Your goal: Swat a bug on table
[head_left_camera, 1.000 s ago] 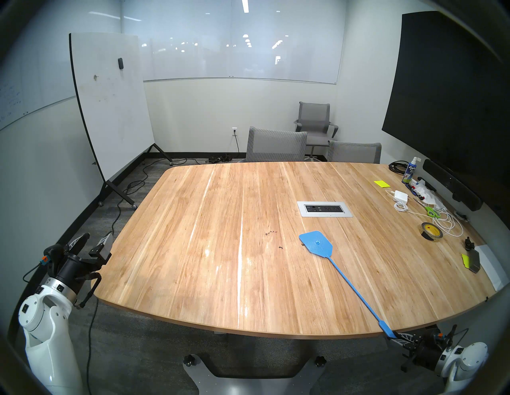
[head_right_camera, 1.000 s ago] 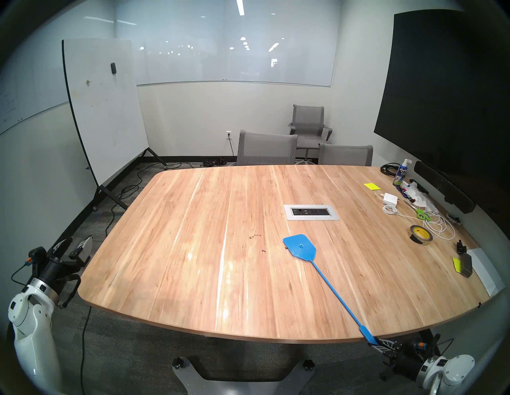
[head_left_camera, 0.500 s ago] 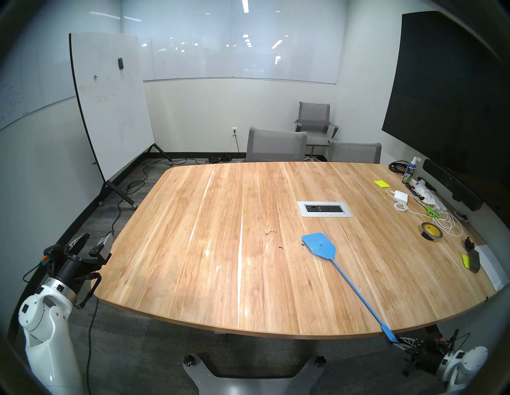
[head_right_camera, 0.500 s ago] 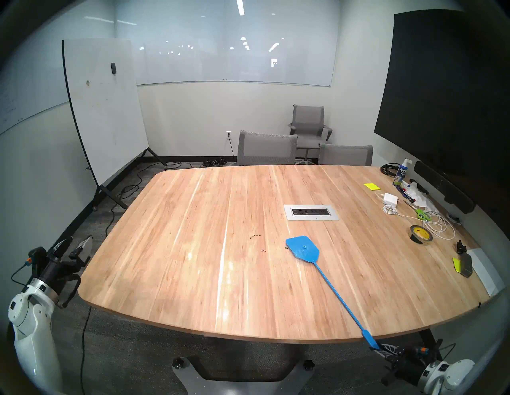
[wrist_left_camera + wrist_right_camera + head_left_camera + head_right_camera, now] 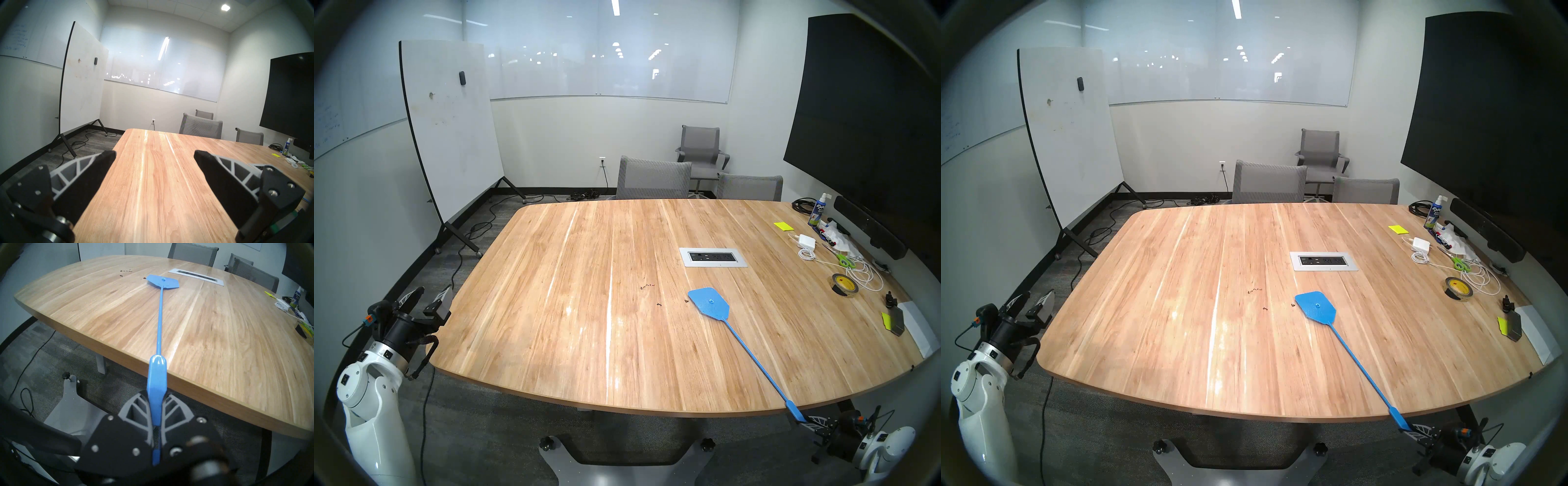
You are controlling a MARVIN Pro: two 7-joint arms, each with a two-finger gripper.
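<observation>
A blue fly swatter (image 5: 709, 303) (image 5: 162, 282) lies with its head flat on the wooden table (image 5: 551, 339), its long handle running back over the near right edge. My right gripper (image 5: 802, 421) (image 5: 156, 400) is shut on the handle's end, just off and below the table edge. A tiny black bug (image 5: 686, 300) (image 5: 144, 277) sits just left of the swatter head, uncovered. Another dark speck (image 5: 659, 304) and several small crumbs (image 5: 646, 286) lie further left. My left gripper (image 5: 431, 293) (image 5: 154, 153) is open and empty at the table's left corner.
A silver outlet panel (image 5: 713, 257) is inset behind the swatter head. Along the right edge lie a tape roll (image 5: 845, 289), green scissors (image 5: 845, 260), white cables, a spray bottle (image 5: 819, 212), yellow notes and a black knob (image 5: 889, 298). Grey chairs stand behind the table.
The swatter head has slid slightly right and toward me, leaving the bug clear of its left edge. My right gripper drew back and down with the handle. The left arm stayed still.
</observation>
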